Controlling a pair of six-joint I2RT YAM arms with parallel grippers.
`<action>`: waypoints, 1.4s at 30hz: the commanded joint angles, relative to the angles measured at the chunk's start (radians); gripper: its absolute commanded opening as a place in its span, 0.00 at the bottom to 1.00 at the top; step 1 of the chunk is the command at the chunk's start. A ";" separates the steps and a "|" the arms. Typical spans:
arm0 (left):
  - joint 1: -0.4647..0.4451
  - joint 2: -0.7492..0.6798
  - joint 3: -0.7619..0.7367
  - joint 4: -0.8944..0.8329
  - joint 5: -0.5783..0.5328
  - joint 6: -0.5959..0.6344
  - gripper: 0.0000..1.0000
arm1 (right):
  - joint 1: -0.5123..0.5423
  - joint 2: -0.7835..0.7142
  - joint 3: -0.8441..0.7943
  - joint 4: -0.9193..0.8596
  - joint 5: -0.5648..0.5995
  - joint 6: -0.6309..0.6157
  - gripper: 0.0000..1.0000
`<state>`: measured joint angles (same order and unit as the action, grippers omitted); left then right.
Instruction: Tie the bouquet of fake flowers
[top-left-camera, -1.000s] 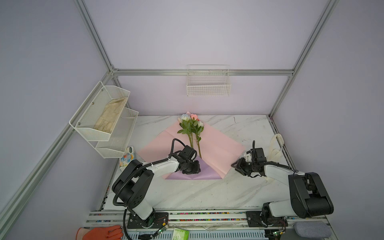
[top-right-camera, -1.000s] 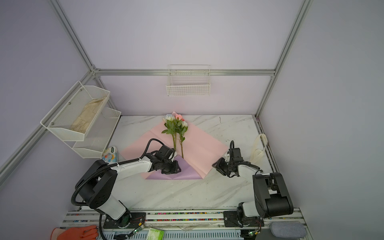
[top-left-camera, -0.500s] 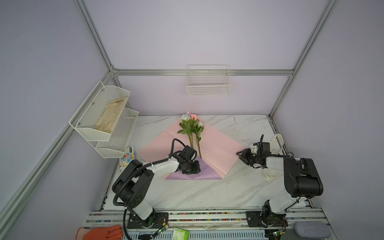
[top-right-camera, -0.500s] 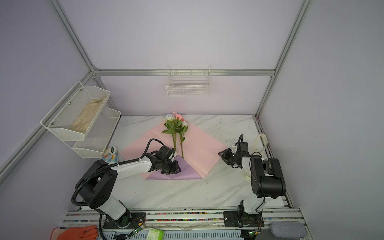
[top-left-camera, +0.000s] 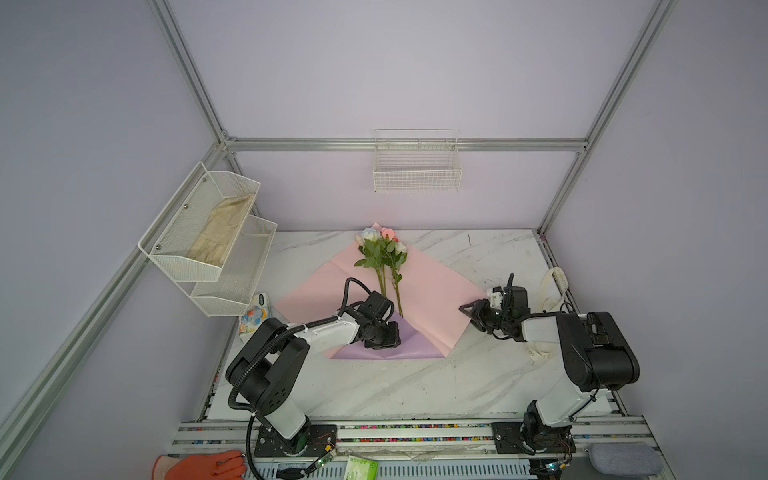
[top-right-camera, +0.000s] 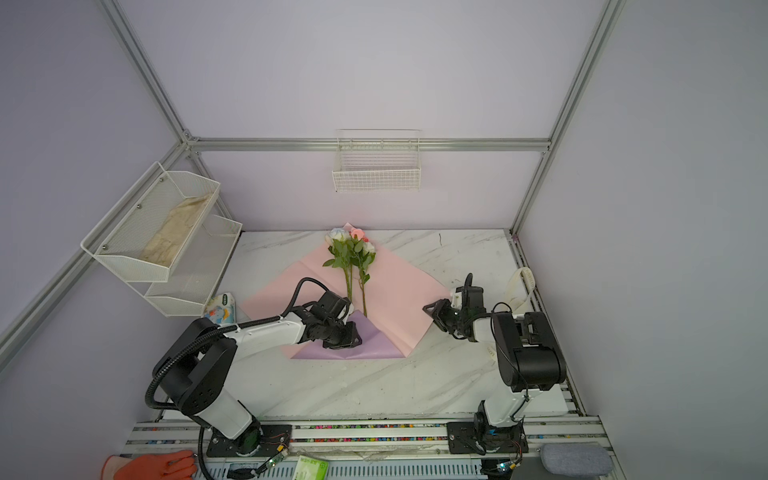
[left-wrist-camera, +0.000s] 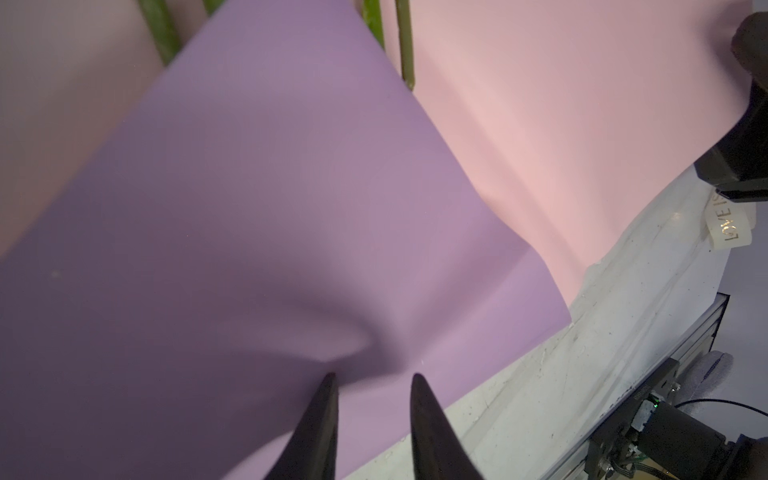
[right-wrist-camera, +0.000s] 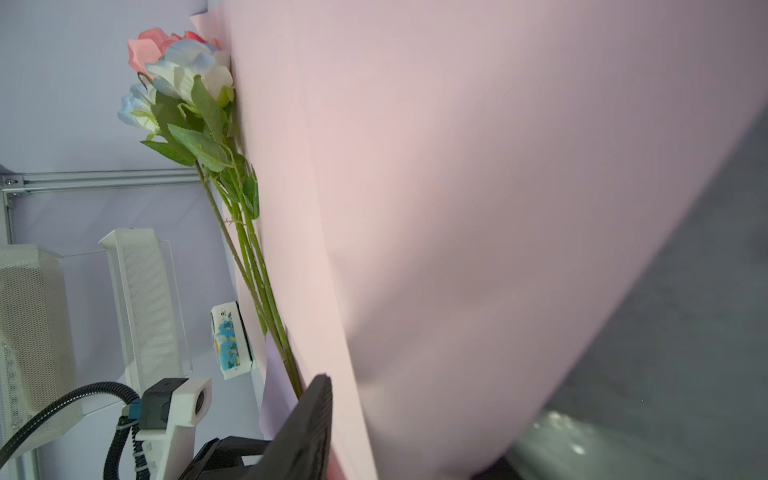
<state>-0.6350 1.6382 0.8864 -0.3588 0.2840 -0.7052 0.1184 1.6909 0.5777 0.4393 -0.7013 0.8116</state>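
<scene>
While both arms are reaching in from the near edge of the marble worktop (top-left-camera: 415, 386), the bouquet of fake flowers (top-left-camera: 380, 257) is lying flat on a pink paper sheet (top-left-camera: 432, 291) at the middle of the worktop. Its blooms are pointing toward the back wall and its green stems are running toward the near edge.

The near corner of the sheet is lying folded over, showing a lilac flap (top-left-camera: 415, 338) that is covering the stem ends. The left gripper (top-left-camera: 380, 334) is pointing down onto this flap, just beside the stems. In the left wrist view its fingers (left-wrist-camera: 328, 415) are standing narrowly parted with nothing seen between them. Their tips are resting on the lilac surface, which is puckering just ahead of them.

The right gripper (top-left-camera: 467, 309) is sitting at the right-hand corner of the sheet, well apart from the bouquet. In the right wrist view one of its fingers (right-wrist-camera: 316, 419) is showing beside the pink edge while the paper is hiding the other, so whether they are pinching the sheet cannot be told.

A cream ribbon (left-wrist-camera: 731, 224) with printed letters is lying on the worktop near the right arm.
</scene>
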 joint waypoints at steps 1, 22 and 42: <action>0.007 -0.005 0.009 -0.008 0.000 0.009 0.30 | 0.026 0.029 0.018 0.007 0.016 0.018 0.42; -0.010 0.087 0.096 0.105 0.141 -0.040 0.32 | -0.174 0.020 0.053 -0.182 0.093 -0.195 0.00; -0.020 -0.074 -0.119 0.177 0.040 -0.153 0.32 | 0.099 -0.512 0.192 -0.690 0.357 -0.231 0.38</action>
<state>-0.6552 1.6142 0.8257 -0.2089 0.3553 -0.8295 0.0799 1.1694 0.7517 -0.1791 -0.3275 0.5449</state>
